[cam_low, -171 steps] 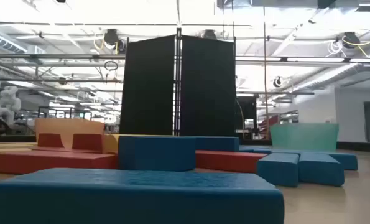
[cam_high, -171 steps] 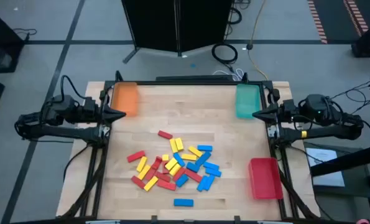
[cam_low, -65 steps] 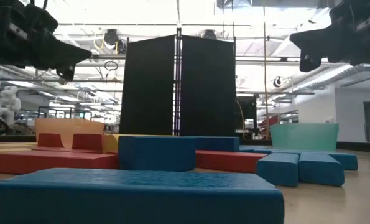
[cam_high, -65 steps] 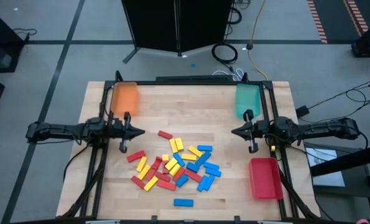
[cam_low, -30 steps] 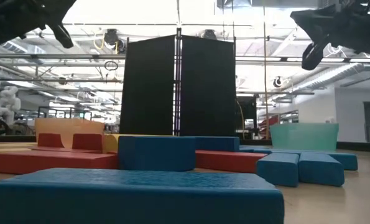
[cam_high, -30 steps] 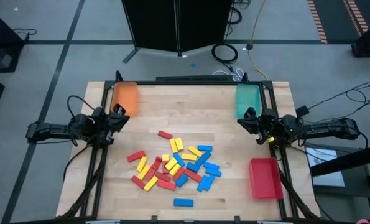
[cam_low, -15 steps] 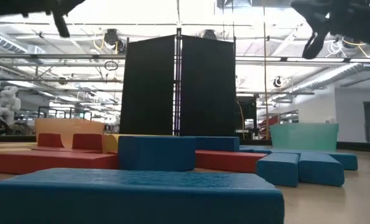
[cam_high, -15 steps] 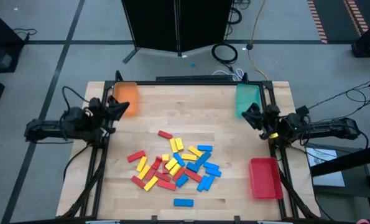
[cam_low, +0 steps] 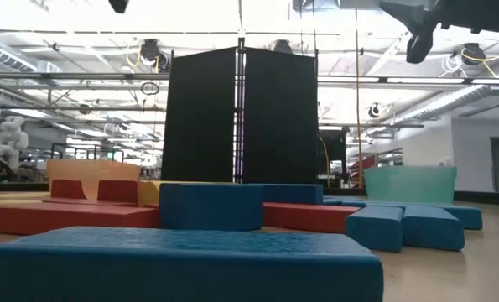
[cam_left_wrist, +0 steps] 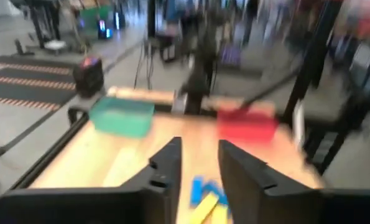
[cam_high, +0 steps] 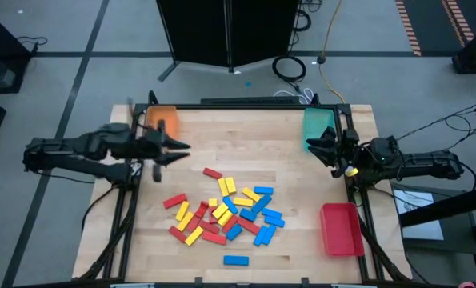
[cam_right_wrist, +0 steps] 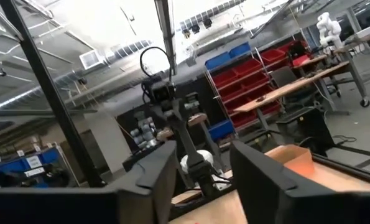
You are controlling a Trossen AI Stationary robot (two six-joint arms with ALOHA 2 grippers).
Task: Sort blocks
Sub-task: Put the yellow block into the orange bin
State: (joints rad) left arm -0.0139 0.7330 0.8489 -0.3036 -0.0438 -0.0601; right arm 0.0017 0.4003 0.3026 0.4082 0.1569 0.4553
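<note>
The left gripper (cam_left_wrist: 197,165) and right gripper (cam_right_wrist: 203,165) are seen spread, nothing held. The blocks (cam_high: 223,212) are heaped mid-table. The orange tray (cam_high: 162,120), teal tray (cam_high: 318,124) and red tray (cam_high: 339,229) are left unfilled.

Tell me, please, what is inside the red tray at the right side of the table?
The red tray looks empty in the high view: only its red floor shows. No block lies in it, and nothing covers it. The blocks sit piled mid-table.

Left wrist view motion-blurred: blocks (cam_left_wrist: 204,198) only blue/yellow smears. Low view crops both arms at top edge (left hand barely in), nearest blue block (cam_low: 182,264) cut off by bottom edge.
</note>
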